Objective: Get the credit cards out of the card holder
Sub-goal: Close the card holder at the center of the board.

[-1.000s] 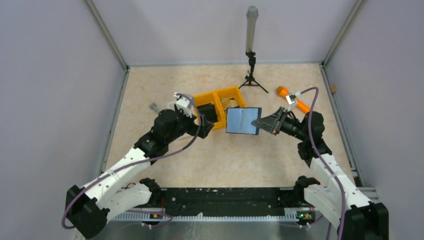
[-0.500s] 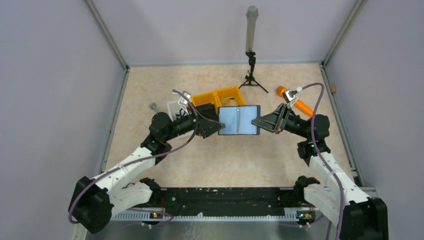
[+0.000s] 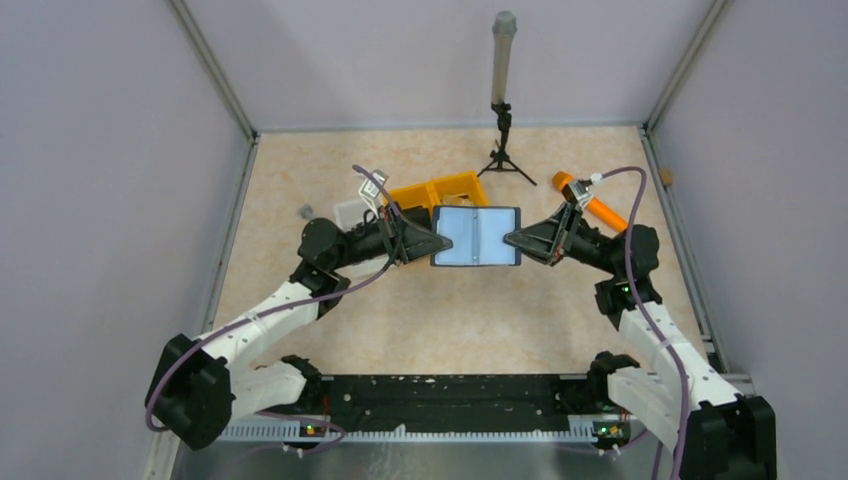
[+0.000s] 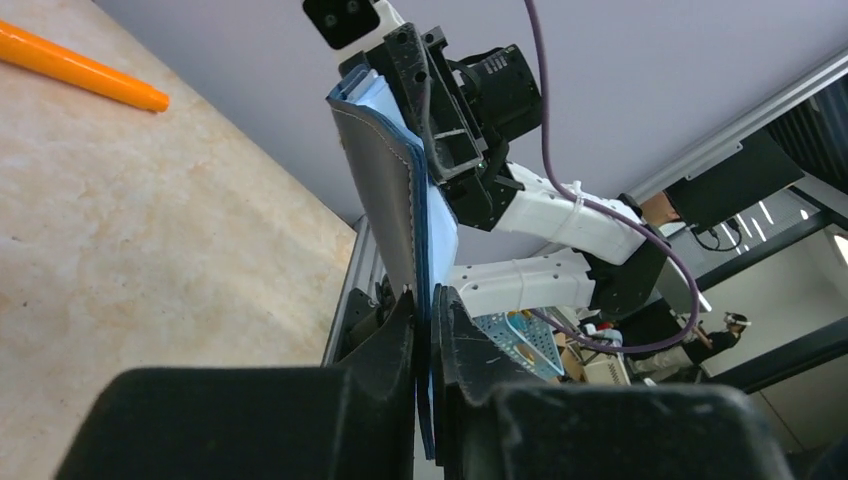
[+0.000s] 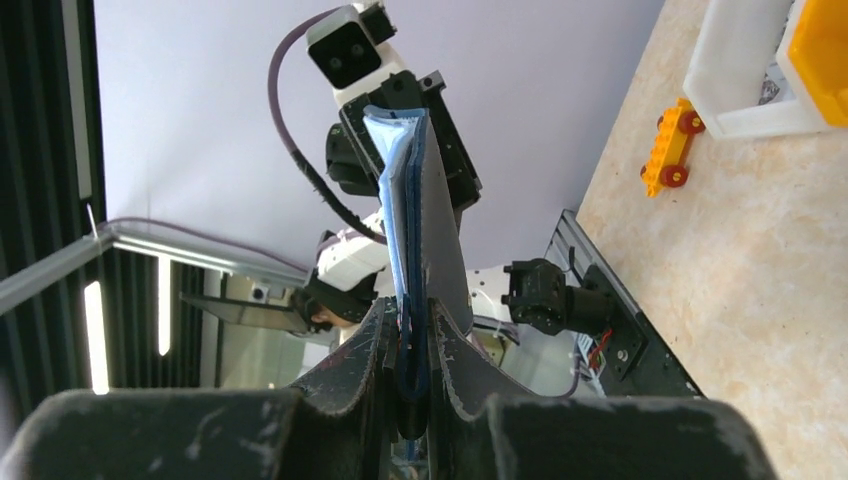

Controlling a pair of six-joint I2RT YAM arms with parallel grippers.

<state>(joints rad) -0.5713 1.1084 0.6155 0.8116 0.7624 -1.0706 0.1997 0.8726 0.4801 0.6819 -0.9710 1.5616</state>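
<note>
1 change: left fingers [image 4: 404,332] now pinch card holder [image 3: 477,236]; right fingers [image 5: 383,336] pinch it.

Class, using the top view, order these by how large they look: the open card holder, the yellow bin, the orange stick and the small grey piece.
1. card holder and yellow bin: unranked, since the holder hangs nearer the camera and hides part of the bin.
2. orange stick, partly covered.
3. small grey piece.

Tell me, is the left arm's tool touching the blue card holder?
Touching. The left wrist view shows the left tool clamped on the card holder edge, no gap.
</note>
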